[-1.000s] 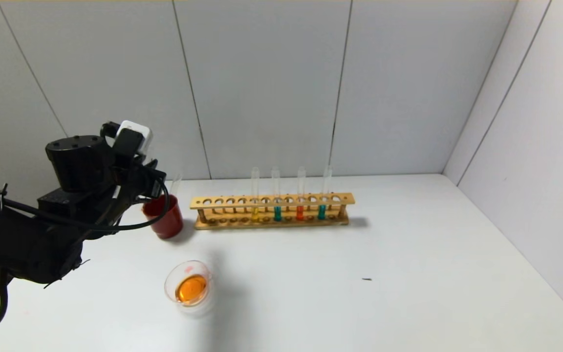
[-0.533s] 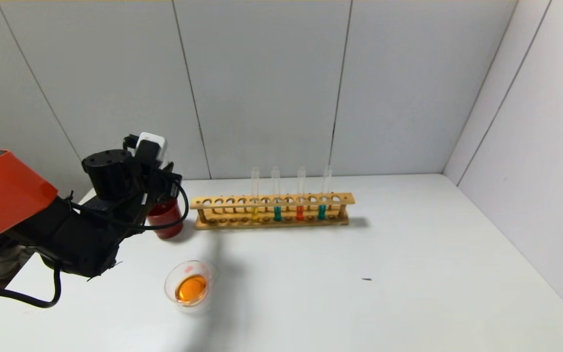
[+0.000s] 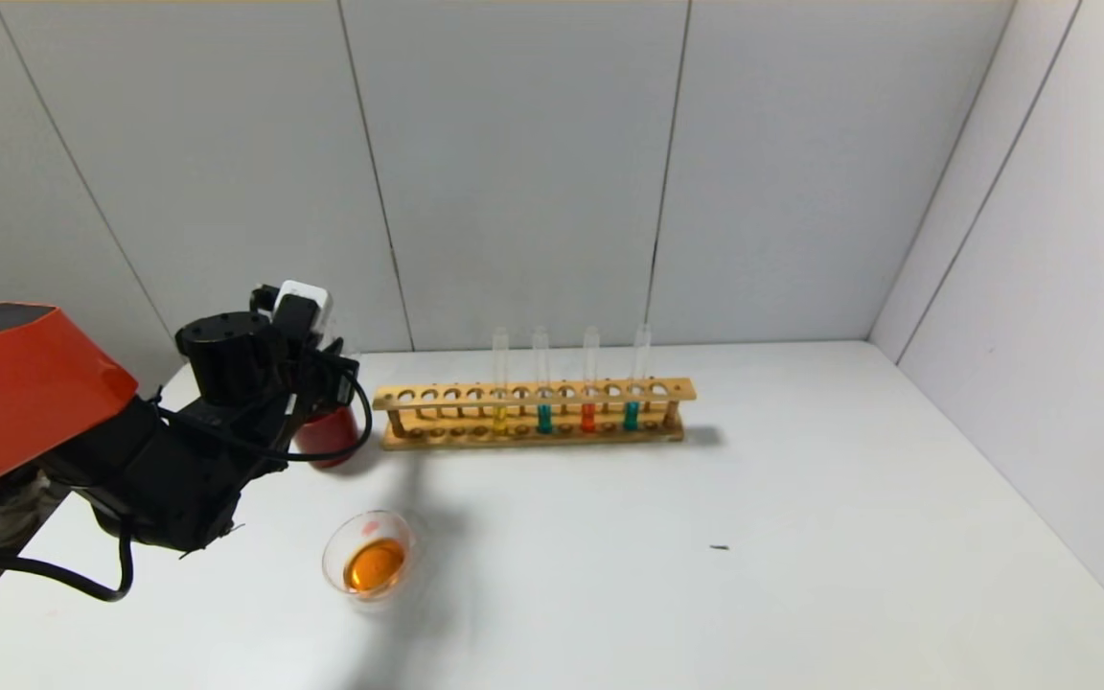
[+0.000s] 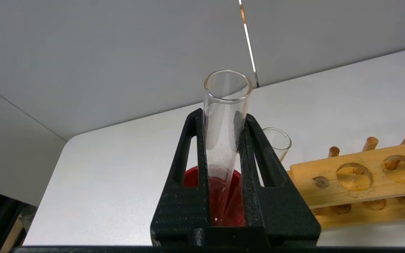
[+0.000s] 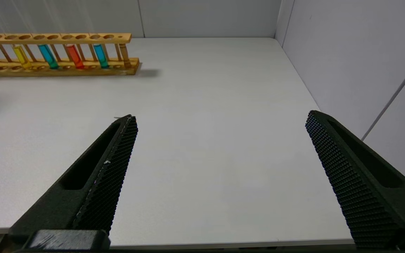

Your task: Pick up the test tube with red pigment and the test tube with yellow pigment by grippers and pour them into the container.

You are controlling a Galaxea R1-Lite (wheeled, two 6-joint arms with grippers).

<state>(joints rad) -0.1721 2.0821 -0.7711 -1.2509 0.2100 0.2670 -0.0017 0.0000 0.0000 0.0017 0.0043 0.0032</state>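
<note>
One empty test tube sits pinched in my left gripper, its base inside the red cup beside the rack; my right gripper gapes wide; no readable writing.

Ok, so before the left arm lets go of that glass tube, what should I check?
1. Clear glass tube emptied: ok, only droplets inside.
2. Left gripper hold: ok, fingers shut on the tube, nearly upright.
3. Tube's lower end over the dark red cup: ok.
4. Tube resting on the cup's bottom: cannot tell.
5. Room in the cup: cannot tell; a second empty glass tube leans there.
6. Right gripper out of the way: ok, open, above the white table.
</note>
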